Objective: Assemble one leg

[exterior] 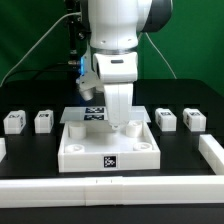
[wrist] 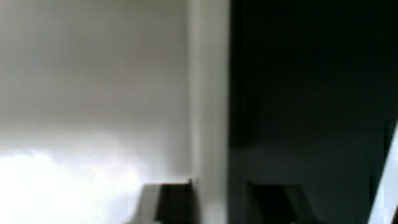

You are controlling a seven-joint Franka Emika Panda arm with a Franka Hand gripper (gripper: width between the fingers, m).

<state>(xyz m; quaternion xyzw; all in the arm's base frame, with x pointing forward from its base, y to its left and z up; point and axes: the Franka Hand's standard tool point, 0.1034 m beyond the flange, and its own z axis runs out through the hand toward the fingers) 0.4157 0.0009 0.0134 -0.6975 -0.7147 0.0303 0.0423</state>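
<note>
Gripper (exterior: 117,88) hangs over the square top (exterior: 88,158) w/ the top's far wall between its fingers (wrist: 173,205). Wrist view shows a pale bar running straight between two dark pads, so the grip looks narrow & centred. Gripper's lower end is just left of the far socket (exterior: 130,127) on the exterior view's right; can't tell if it touches. Small tagged blocks (exterior: 166,118) lie well apart on both sides, not in the way.

To do this well, imo: get the leg dead vertical & lined up over the socket before pushing, then go down slow. If it needs screwing in, turn w/ light downward pressure, no forcing; a tilted start may jam it. Nothing visible pins the top, and only the border bar (exterior: 110,187) lies just beside its near edge, so watch it doesn't slide or spin w/ the leg. Let go only once the leg stands by itself.
</note>
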